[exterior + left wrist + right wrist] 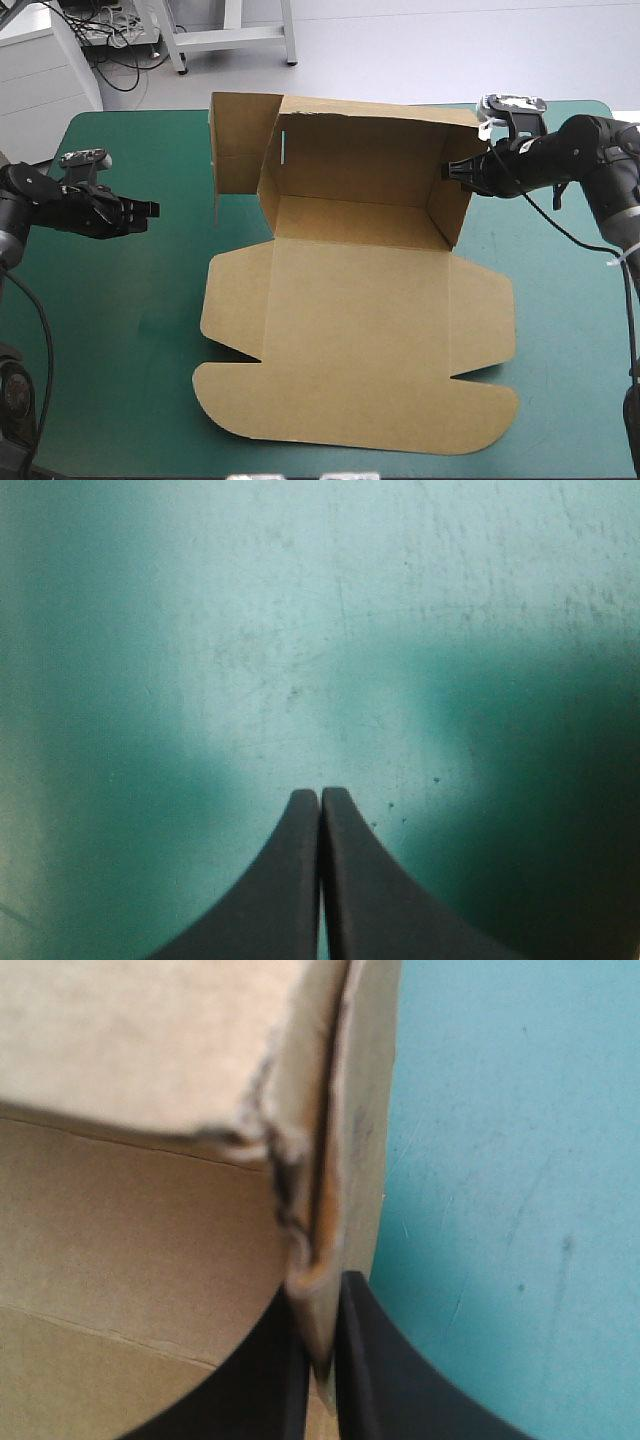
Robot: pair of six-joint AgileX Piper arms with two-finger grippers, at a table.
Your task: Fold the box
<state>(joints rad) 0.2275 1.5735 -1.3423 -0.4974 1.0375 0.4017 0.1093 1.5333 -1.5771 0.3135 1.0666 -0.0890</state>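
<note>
Two grippers show. The right gripper (447, 170) (322, 1290) is clamped on the upper edge of the box's right wall (450, 205), its black fingers all but together with the brown board pinched between them. The left gripper (153, 209) (320, 792) hangs over bare cover well to the left of the box, its fingers pressed together in one point and holding nothing.

One table (120, 330) with a teal-green cover carries everything. One box (350, 320) (150, 1240) lies at its middle, its long axis running near to far. The open tray end is toward the far edge and the lid (360, 400) lies flat toward the near edge, with rounded corners. Five panels stand raised at the far end: the far wall (350, 160), the left wall, the right wall, a top panel, and a left flap (240, 140) that is swung outward past the tray's left corner rather than tucked in.
</note>
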